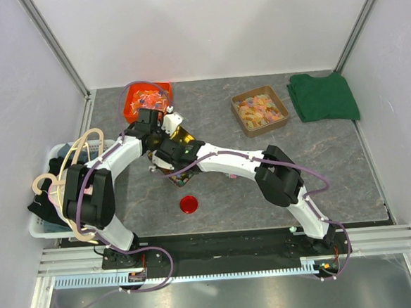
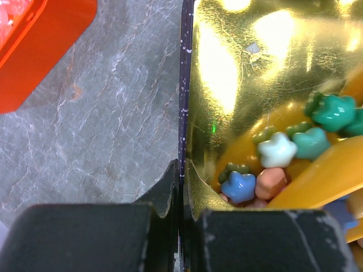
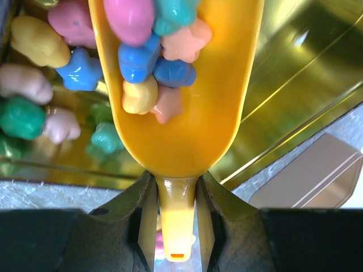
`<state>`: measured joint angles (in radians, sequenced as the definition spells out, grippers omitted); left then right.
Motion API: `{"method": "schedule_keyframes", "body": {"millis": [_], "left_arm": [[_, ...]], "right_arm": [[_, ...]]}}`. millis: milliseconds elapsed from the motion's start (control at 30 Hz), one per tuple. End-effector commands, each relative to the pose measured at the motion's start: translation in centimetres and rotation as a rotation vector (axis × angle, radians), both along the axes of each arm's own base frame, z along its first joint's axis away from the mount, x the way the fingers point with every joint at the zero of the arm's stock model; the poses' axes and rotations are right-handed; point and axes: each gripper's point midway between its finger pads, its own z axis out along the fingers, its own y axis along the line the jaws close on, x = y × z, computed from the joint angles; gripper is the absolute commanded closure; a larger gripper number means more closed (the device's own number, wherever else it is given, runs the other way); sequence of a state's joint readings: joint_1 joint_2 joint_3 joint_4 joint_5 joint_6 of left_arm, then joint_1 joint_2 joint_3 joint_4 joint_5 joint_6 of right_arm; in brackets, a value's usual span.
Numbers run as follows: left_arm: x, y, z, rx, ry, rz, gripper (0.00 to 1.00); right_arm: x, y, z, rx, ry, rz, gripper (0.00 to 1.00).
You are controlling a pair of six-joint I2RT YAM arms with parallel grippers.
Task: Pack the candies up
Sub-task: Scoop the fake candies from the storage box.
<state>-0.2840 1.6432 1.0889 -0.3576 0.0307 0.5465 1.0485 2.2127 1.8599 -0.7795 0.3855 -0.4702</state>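
Spillage likely: right gripper [image 3: 177,184] clenches loaded yellow scoop [image 3: 193,130], left gripper [image 2: 180,173] pinches box edge, so any off-mouth tilt scatters candies [image 3: 150,51].

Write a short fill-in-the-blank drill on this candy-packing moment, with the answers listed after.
The right gripper grips the handle of a ____ scoop holding candies.
The left gripper is shut on the edge of a box whose lining is ____.
The folded cloth at the far right corner of the table is ____.
The small round disc lying flat on that table is ____.
Missing words: yellow; gold; green; red.
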Motion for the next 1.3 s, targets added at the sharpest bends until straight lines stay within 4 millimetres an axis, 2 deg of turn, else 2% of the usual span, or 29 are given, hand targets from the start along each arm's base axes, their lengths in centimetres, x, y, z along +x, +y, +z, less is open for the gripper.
{"method": "schedule_keyframes", "body": {"millis": [0,267,500,733,1033,1267], "left_arm": [[1.5,0.0,2.1,-0.066,-0.068,0.048,0.98],[1.9,1.1,1.9,-0.044,-0.069,0.086,0.98],[2.5,3.1,0.9,-0.034,-0.046,0.136,0.98],[3.0,4.2,0.1,-0.037,-0.030,0.165,0.98],[3.7,5.7,-1.2,-0.040,-0.005,0.199,0.98],[3.6,6.2,-2.6,-0.054,0.030,0.211,0.98]], "right_arm": [[-0.3,-0.7,1.8,0.033,-0.025,-0.042,1.00],[-0.5,-0.4,2.3,0.064,-0.018,-0.055,1.00],[0.0,0.5,4.5,0.104,-0.043,-0.030,1.00],[-0.2,1.0,6.4,0.124,-0.039,0.000,1.00],[-1.7,2.0,8.0,0.179,-0.010,0.055,1.00],[-3.3,3.3,11.2,0.245,-0.014,0.134,1.00]]}}
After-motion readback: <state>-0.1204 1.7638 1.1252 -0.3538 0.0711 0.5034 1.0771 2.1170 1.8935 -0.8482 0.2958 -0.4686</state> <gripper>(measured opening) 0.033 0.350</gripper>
